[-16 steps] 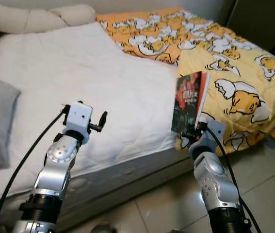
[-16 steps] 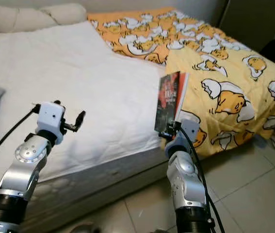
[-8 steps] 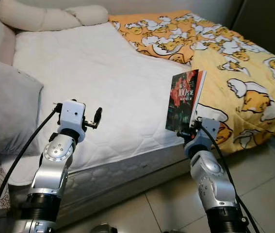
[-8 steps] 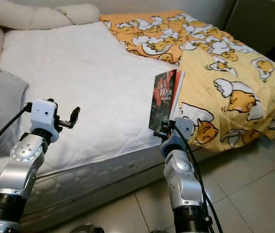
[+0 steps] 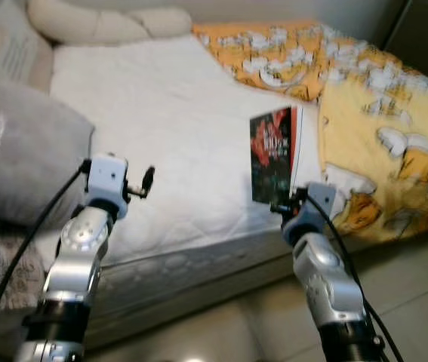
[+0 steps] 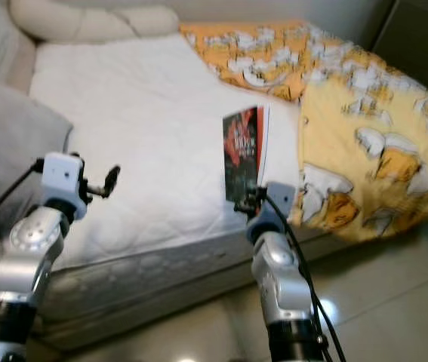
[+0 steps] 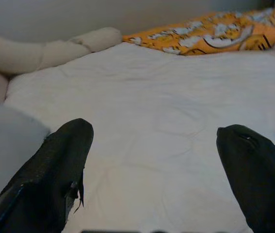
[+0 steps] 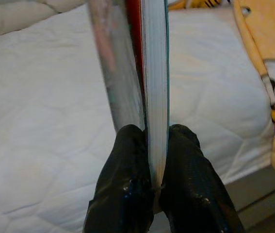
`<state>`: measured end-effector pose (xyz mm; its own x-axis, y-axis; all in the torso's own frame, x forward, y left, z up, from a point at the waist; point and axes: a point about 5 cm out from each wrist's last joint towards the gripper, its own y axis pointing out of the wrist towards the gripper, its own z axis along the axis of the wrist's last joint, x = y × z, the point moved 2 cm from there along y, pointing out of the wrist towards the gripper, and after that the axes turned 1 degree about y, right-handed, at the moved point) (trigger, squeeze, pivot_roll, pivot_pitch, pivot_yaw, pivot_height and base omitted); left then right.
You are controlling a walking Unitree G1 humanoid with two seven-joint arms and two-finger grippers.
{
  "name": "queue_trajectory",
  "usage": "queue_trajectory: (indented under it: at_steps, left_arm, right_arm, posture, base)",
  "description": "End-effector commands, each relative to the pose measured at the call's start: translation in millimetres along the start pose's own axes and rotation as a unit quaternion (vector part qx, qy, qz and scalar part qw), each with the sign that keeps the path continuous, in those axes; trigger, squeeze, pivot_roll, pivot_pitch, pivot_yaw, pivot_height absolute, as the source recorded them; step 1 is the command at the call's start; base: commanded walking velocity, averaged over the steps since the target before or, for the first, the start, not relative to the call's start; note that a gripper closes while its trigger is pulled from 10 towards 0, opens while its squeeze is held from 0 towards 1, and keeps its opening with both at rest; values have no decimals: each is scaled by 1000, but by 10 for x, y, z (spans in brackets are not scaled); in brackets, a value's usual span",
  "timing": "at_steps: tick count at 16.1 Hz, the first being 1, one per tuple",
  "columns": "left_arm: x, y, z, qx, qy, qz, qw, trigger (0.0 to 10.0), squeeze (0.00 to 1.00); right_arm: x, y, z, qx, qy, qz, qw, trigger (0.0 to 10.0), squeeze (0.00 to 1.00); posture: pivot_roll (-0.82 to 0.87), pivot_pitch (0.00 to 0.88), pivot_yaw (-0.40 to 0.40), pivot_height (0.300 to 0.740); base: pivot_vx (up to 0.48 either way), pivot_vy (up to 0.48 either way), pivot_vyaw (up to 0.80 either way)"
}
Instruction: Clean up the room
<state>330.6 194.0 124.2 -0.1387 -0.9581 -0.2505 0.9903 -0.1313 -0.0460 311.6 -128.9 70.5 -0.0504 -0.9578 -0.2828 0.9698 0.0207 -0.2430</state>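
The right gripper (image 8: 149, 160) was clamped on the lower edge of a thin red-and-black paperback book (image 5: 272, 154), held upright over the near edge of the white quilted mattress (image 5: 176, 136). The left gripper (image 7: 152, 170) hovered spread wide and empty at the left. The carrying step seemed in hand; next, the book needed a proper resting place.

soft, even indoor light; both eye views smeared by motion blur, worst on the yellow blanket (image 5: 383, 128); floor glare below it.

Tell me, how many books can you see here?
1. A single book with a dark red cover stands upright, pinched by its lower edge in the robot's right hand, above the near edge of the bed. Others could lie outside the pictures.
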Motion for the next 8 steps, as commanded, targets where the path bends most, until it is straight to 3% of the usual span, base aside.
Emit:
queue_trajectory:
  at_steps: [1,8]
  left_arm:
    - [78,31,32,2,3,-16,1000,10000,447]
    - [92,47,40,3,7,-24,1000,10000,447]
  right_arm:
    - [40,10,114,21,5,-9,1000,10000,0]
    - [18,12,109,20,0,-3,1000,10000,0]
  posture:
    - [-4,0,-16,740]
    - [-7,0,-8,740]
  base:
    - [296,0,0]
    - [292,0,0]
